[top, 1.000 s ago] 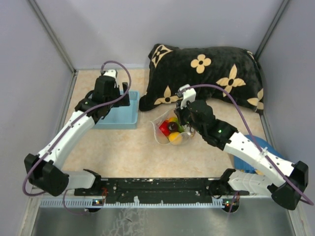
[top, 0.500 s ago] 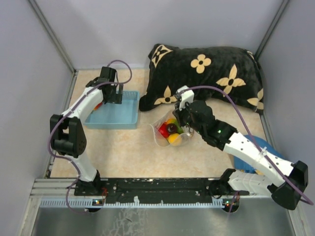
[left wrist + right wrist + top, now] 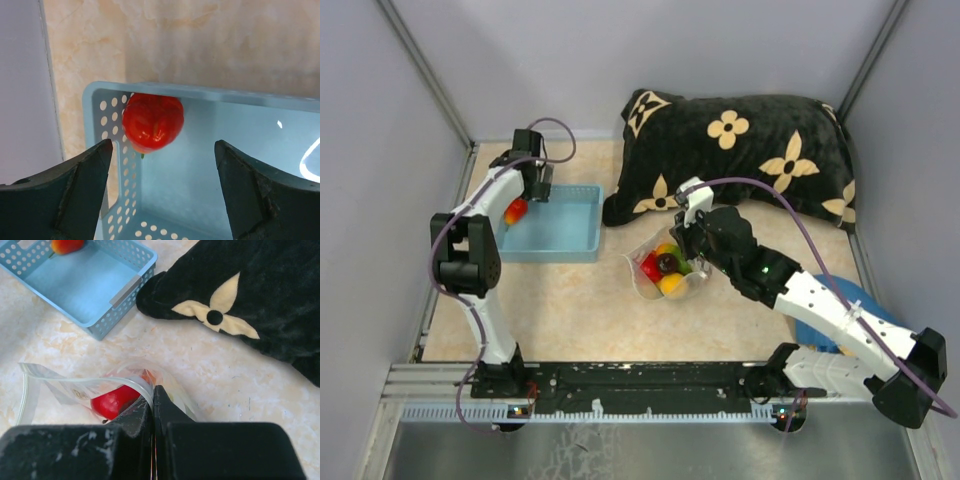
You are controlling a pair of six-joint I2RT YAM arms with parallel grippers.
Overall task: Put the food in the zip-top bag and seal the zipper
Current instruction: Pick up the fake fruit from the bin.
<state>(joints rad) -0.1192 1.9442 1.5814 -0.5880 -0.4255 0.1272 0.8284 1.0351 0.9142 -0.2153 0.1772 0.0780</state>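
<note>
The only piece I can see outside the zip-top bag is a red food piece, tucked into a corner of the blue basket and touching its perforated side wall. The left arm is much the nearer. The left jaws are spread wide and empty, just above the basket, with the piece straight ahead and slightly left of their centre line. It is close to round, so I judge there is no long axis to line up on. What matters is the wall: the left finger has little room between piece and plastic, and could catch the rim.

The right jaws are closed on the bag's mouth edge, pinching the zipper strip and holding the mouth up off the tabletop, well apart from the basket.

The left wrist view shows the corner fit, which the top view blurs to a red dot. The top view shows the rest of the food already inside the bag, mostly hidden from the right wrist.
</note>
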